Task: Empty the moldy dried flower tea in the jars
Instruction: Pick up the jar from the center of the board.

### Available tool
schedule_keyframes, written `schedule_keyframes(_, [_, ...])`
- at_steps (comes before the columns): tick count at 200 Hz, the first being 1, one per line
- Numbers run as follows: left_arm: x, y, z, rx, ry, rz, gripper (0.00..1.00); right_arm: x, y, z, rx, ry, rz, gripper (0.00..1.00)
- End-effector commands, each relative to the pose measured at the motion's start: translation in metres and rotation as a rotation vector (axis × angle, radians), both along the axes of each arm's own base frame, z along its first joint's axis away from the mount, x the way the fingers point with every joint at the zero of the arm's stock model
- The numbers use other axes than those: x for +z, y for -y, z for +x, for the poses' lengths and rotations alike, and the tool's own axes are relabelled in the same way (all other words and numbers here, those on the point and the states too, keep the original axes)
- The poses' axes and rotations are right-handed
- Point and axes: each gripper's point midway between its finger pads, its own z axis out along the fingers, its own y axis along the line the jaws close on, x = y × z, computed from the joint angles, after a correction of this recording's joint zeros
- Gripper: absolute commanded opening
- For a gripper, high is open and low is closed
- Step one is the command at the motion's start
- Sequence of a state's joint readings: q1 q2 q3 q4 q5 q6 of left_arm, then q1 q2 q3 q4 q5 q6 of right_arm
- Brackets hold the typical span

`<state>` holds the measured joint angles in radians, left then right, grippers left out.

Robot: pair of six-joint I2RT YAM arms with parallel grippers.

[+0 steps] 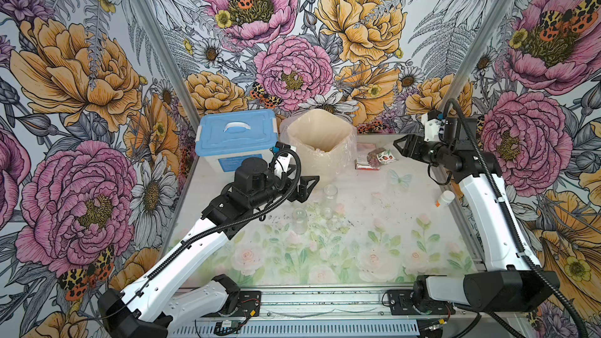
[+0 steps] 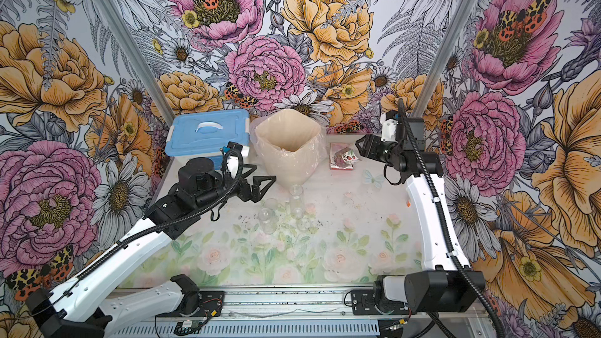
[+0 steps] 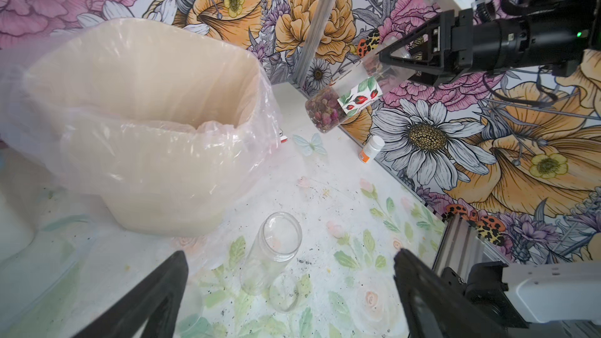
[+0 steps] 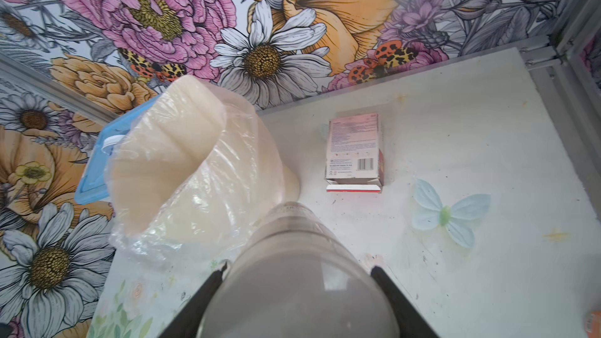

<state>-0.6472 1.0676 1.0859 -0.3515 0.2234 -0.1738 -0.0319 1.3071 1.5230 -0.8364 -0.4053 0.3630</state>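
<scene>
Clear jars [image 1: 300, 221] before bin [image 1: 312, 157]; carton [image 4: 354, 151] beside — bottle [image 1: 445, 198] apart.

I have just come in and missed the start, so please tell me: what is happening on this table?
The right gripper holds the labelled jar in the air, tilted, with the dried flower tea gathered at its lower end. The jar is beside the lined bin, not yet over it. The left gripper hangs with its jaws wide open close to the empty clear jars that stand on the table, holding nothing.
</scene>
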Motion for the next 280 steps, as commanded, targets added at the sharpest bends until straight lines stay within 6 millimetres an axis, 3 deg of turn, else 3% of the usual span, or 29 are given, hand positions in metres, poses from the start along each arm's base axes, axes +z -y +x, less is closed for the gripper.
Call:
schedule_keyframes(1, [0.015,0.019,-0.003,-0.098,0.089,0.024,0.99,0.024,-0.022,-0.016,0.079,0.049,0.082,0.4])
schedule_keyframes(56, [0.022,0.049,-0.004,-0.203,0.173,0.058,0.99,0.05,-0.067,-0.049,0.247,0.097,0.151,0.4])
schedule_keyframes(94, [0.028,0.057,-0.02,-0.266,0.318,0.085,0.99,0.056,-0.098,-0.063,0.344,0.086,0.185,0.4])
schedule_keyframes(142, [0.013,0.047,-0.041,-0.289,0.425,0.127,0.99,0.057,-0.143,-0.081,0.467,0.06,0.199,0.4])
schedule_keyframes(213, [-0.019,0.025,-0.045,-0.235,0.451,0.203,0.99,0.039,-0.207,-0.095,0.604,-0.014,0.182,0.4])
schedule_keyframes(280, [-0.037,0.021,-0.024,-0.137,0.452,0.202,0.98,0.028,-0.226,-0.101,0.646,-0.045,0.174,0.4])
